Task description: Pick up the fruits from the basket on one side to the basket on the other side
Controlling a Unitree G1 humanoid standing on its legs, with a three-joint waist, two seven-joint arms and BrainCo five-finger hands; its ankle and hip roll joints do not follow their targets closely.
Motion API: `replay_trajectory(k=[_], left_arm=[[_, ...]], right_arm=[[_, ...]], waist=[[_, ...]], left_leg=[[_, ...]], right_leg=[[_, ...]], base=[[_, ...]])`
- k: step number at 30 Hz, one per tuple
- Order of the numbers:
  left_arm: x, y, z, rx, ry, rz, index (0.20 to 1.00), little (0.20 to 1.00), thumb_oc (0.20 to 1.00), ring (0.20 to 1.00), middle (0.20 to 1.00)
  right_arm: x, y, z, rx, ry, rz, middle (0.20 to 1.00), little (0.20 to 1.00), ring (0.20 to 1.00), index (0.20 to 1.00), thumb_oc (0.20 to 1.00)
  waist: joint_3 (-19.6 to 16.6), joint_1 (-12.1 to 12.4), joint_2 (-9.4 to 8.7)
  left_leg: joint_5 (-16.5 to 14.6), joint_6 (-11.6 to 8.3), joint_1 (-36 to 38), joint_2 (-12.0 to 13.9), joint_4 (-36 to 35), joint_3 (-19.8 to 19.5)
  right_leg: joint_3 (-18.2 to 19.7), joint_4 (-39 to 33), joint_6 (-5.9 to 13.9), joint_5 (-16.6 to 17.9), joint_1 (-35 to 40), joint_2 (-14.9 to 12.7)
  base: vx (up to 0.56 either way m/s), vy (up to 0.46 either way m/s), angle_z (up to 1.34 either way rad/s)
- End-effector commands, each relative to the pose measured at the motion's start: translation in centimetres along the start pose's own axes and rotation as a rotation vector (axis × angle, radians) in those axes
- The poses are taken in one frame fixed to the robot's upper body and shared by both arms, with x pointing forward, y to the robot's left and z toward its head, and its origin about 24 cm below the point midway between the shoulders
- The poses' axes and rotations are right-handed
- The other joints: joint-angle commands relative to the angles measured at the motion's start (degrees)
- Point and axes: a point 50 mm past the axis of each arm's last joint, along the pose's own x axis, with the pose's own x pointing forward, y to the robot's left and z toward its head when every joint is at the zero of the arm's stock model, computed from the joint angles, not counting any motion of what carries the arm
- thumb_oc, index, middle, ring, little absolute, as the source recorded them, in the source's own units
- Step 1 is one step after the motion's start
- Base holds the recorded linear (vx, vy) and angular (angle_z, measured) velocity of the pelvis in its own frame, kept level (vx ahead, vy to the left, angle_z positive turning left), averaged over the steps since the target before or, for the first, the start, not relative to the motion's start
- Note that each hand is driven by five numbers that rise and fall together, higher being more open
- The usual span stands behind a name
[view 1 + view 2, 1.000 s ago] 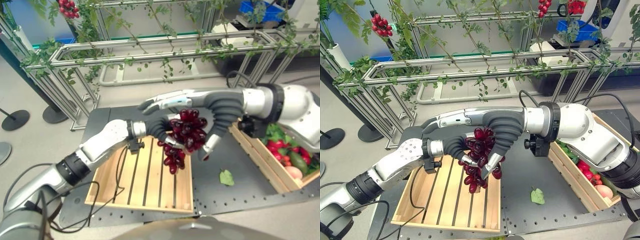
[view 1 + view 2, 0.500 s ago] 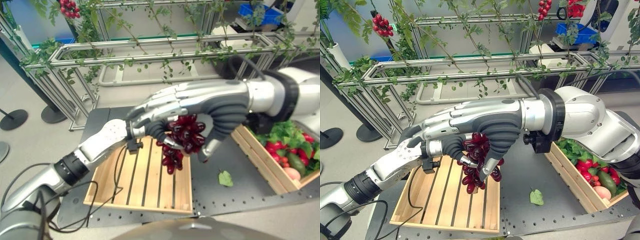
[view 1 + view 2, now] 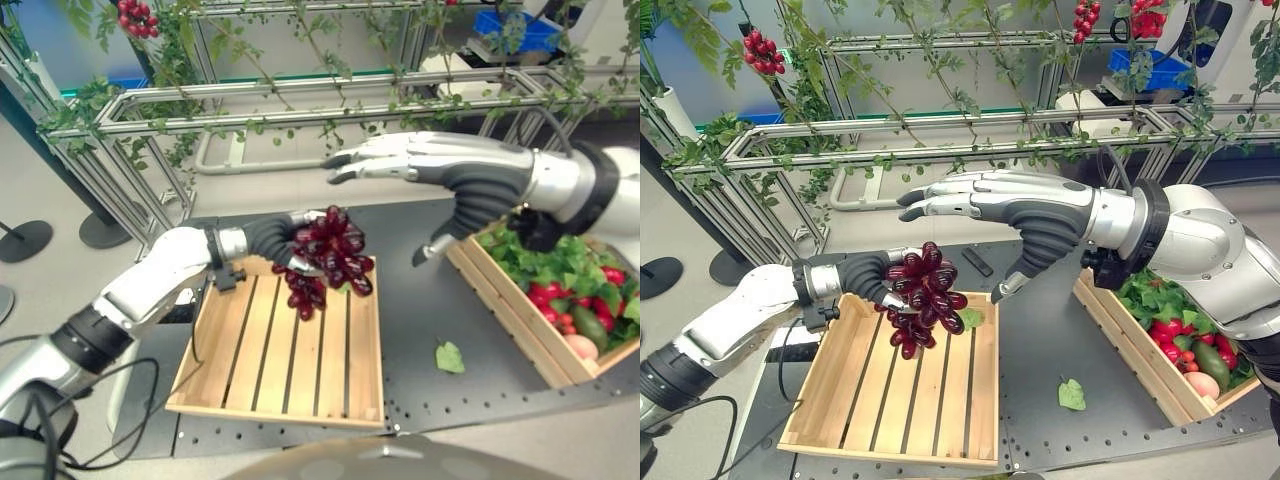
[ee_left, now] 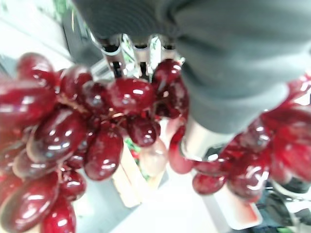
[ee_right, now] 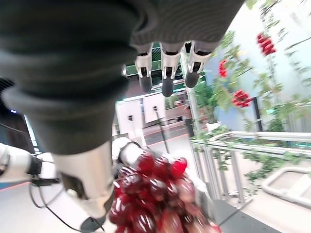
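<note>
The left robot hand (image 3: 868,276) grips a red grape bunch (image 3: 923,296) above the empty left wooden crate (image 3: 890,400). The right robot hand (image 3: 985,200) hovers above, fingers spread. Release remains; more produce waits in the right crate (image 3: 1130,345).

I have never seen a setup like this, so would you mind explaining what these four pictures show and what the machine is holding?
This is a humanoid robot with two silver-grey arms ending in fingered hands. Two pictures come from a stereo camera on its head, looking down at a dark table; the other two come from cameras on each wrist, looking along the hand from very close.

On the table stand two wooden baskets. The slatted basket on the robot's left has a green leaf in its far corner. The basket on the right holds leafy greens and red and green produce. A loose green leaf lies on the table between them.

The left hand is curled round a bunch of dark red grapes, holding it above the slatted basket. The right hand is open, fingers straight, above and apart from the grapes.
</note>
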Motion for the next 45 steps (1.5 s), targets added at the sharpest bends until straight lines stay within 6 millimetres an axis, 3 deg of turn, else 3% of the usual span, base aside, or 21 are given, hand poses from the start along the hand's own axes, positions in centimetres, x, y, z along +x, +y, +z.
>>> replay_trajectory(k=[1, 8, 23, 30, 41, 44, 45], left_arm=[[-0.3, 2.6, 4.8, 0.105, -0.207, 0.035, 0.200, 0.200, 0.200, 0.200, 0.200], [0.3, 2.4, 5.8, 0.056, -0.255, -0.037, 0.200, 0.200, 0.200, 0.200, 0.200], [5.6, -0.5, 8.0, -0.021, -0.343, -0.316, 0.200, 0.200, 0.200, 0.200, 0.200], [6.9, -1.6, 8.6, -0.052, -0.370, -0.388, 0.200, 0.200, 0.200, 0.200, 0.200], [6.8, -1.3, 9.3, -0.038, -0.393, -0.388, 0.200, 0.200, 0.200, 0.200, 0.200], [5.7, -0.1, 9.1, -0.011, -0.404, -0.281, 0.200, 0.200, 0.200, 0.200, 0.200], [5.7, -0.1, 9.1, -0.012, -0.404, -0.281, 0.200, 0.200, 0.200, 0.200, 0.200]], right_arm=[[-0.8, -0.9, 0.5, -0.084, 0.004, -0.045, 1.000, 1.000, 1.000, 1.000, 1.000], [-0.8, -1.0, 0.7, -0.081, -0.017, -0.046, 1.000, 1.000, 1.000, 1.000, 1.000], [0.9, -0.8, 1.7, -0.073, -0.145, -0.137, 1.000, 1.000, 1.000, 1.000, 1.000], [1.0, -0.7, 2.0, -0.053, -0.170, -0.152, 1.000, 1.000, 1.000, 1.000, 1.000], [0.9, -0.3, 2.7, 0.021, -0.228, -0.162, 1.000, 1.000, 1.000, 1.000, 1.000], [-0.5, 0.0, 0.3, 0.093, -0.108, -0.266, 1.000, 1.000, 1.000, 1.000, 1.000], [-0.5, 0.0, 0.4, 0.093, -0.107, -0.266, 1.000, 1.000, 1.000, 1.000, 1.000]], waist=[[-1.84, 1.09, -1.13], [-1.69, 0.84, -0.70], [-1.01, 0.14, -0.01], [-0.68, -0.17, -0.01], [-0.65, -0.16, 0.01], [-0.70, -0.13, -0.03], [-0.75, -0.11, -0.02]], left_leg=[[-2.61, -1.14, 2.17, -3.62, 0.39, -0.68], [-2.63, -1.14, 2.38, -3.58, 0.44, -0.50], [-2.83, -0.89, 2.69, -3.44, 0.63, -0.40], [-2.99, -0.82, 2.64, -3.35, 0.80, -0.54], [-3.22, -0.76, 2.65, -3.23, 0.99, -0.61], [-3.29, -0.71, 2.75, -3.19, 0.98, -0.60], [-3.29, -0.72, 2.77, -3.19, 0.98, -0.59]], right_leg=[[-1.16, 4.55, 6.24, -1.09, 1.05, 0.11], [-1.23, 4.83, 6.30, -1.25, 1.02, 0.11], [-1.34, 5.48, 6.34, -1.89, 0.93, 0.30], [-1.22, 5.65, 6.36, -2.13, 0.77, 0.50], [-1.15, 5.98, 6.32, -2.37, 0.60, 0.55], [-1.14, 6.05, 6.27, -2.42, 0.62, 0.58], [-1.13, 6.05, 6.28, -2.42, 0.63, 0.58]], base=[[0.00, 0.000, 0.00], [0.00, 0.000, 0.00], [0.00, 0.000, 0.00], [0.00, 0.000, 0.00], [0.00, 0.000, 0.00], [0.00, 0.000, 0.00], [0.00, 0.000, 0.00]])
